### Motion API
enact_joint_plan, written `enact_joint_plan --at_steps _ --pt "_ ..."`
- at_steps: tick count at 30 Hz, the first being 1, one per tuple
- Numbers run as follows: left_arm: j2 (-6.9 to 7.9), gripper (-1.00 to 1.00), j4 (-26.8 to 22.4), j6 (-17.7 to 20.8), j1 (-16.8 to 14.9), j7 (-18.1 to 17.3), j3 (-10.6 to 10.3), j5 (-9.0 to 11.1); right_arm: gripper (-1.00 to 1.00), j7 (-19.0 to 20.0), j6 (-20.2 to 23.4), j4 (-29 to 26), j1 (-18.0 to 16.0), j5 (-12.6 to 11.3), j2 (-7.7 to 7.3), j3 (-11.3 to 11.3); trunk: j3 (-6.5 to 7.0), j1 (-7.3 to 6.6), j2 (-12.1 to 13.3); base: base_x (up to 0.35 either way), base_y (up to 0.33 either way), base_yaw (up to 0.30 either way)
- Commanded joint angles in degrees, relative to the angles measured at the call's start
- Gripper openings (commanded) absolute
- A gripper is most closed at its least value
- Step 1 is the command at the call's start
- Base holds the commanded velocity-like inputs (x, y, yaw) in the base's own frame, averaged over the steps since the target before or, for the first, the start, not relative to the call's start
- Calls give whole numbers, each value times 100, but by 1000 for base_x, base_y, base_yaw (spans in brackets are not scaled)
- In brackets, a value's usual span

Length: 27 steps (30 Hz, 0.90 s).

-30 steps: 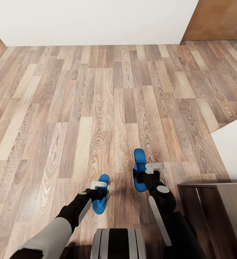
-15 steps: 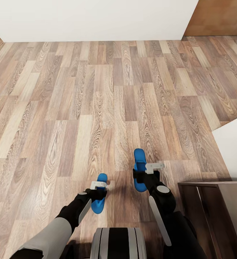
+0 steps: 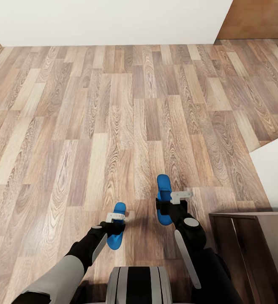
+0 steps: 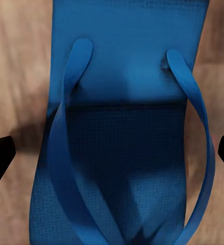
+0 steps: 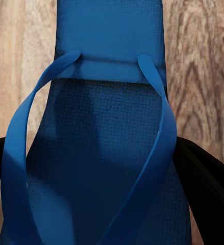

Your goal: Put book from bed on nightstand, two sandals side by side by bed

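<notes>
Fingertips of the left end effector (image 3: 115, 219) flank a bright blue flat sandal (image 3: 115, 232) with blue straps, its near half hidden behind the wrist; whether they pinch it is unclear. The right end effector (image 3: 173, 202) grips the second blue sandal (image 3: 163, 190), dark fingers (image 5: 203, 178) pressed against both edges of the sole. The right sandal hangs over brown wood-plank floor (image 3: 113, 118); the left one lies on it. A dark brown wooden cabinet (image 3: 257, 253), cut off, stands near right.
</notes>
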Motion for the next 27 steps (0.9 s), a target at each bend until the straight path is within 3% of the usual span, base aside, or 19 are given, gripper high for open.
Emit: enact_joint_plan --at_steps 1,27 --pt "2 100 -11 32 0 -6 -13 8 -100 -38 28 -6 -3 -17 0 8 -3 -1 -1 0 0 0" --pt "2 100 -11 28 0 -12 -17 8 -100 -39 29 -6 -3 -25 0 17 -3 -1 -1 0 0 0"
